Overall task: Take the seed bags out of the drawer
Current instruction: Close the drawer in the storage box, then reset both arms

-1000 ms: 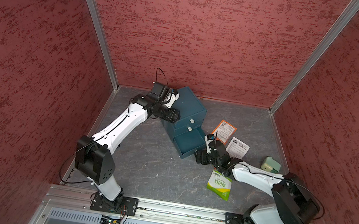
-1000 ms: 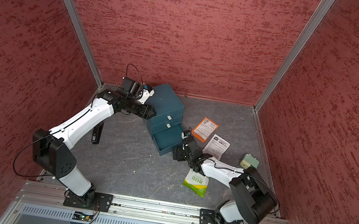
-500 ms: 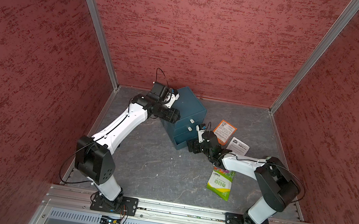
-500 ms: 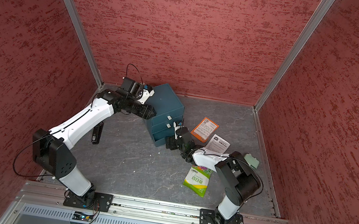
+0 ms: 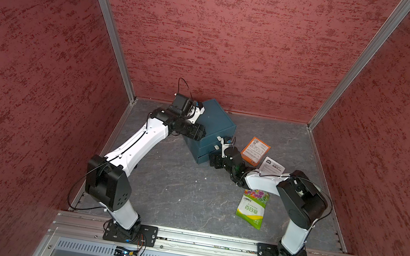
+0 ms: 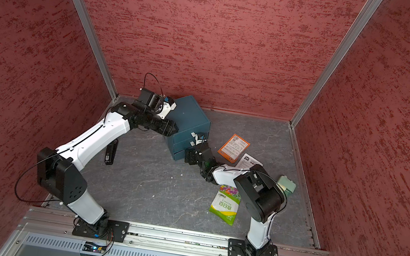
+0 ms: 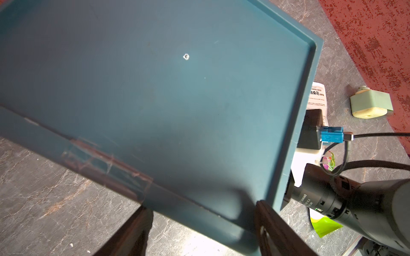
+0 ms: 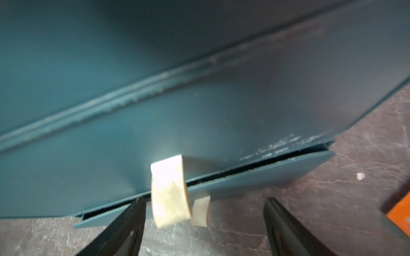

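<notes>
Right wrist view — drawer point(image 8: 221, 124) blurred, right jaws wide; left jaws apart too.

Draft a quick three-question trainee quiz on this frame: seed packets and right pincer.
1. True or false: the green flower-printed seed packet lies nearer the metal front rail than the orange seed packet with a white panel does.
2. What sits between the fingers of the right pincer? A) a white tab handle of the teal drawer cabinet; B) a seed packet; C) nothing.
3. How many flat seed packets lie out on the grey marbled floor?
Key: 1 true; 2 A; 3 three, counting the white black-lettered packet.
</notes>
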Controlling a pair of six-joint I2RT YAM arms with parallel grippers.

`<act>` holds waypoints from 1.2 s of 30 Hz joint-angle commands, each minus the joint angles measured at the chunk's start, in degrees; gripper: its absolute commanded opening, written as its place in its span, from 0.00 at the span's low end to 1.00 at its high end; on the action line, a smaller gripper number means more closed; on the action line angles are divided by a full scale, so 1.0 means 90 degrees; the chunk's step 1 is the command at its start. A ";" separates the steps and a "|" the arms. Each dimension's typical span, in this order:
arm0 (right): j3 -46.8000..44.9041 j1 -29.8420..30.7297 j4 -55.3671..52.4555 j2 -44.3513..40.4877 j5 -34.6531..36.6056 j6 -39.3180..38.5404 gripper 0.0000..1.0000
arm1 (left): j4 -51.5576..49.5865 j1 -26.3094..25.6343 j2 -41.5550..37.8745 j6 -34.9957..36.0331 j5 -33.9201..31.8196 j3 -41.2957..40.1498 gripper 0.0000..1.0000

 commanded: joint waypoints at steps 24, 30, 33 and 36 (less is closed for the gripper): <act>-0.0180 0.0160 -0.3670 -0.2473 0.0539 0.0891 0.98 | 0.0364 0.0196 -0.0948 -0.0131 -0.0091 -0.0265 1.00; -0.0275 -0.0340 -0.4877 -0.3352 0.0272 0.1258 0.99 | 0.0904 0.0443 -0.1944 -0.0599 -0.0140 -0.0664 1.00; -0.0320 -0.0629 -0.5267 -0.3763 0.0249 0.1204 0.99 | 0.1077 0.0551 -0.2481 -0.0693 -0.0325 -0.1267 1.00; -0.0383 -0.1030 -0.5535 -0.4117 0.0321 0.1056 0.99 | 0.1482 0.0693 -0.3080 -0.0838 -0.0531 -0.2213 1.00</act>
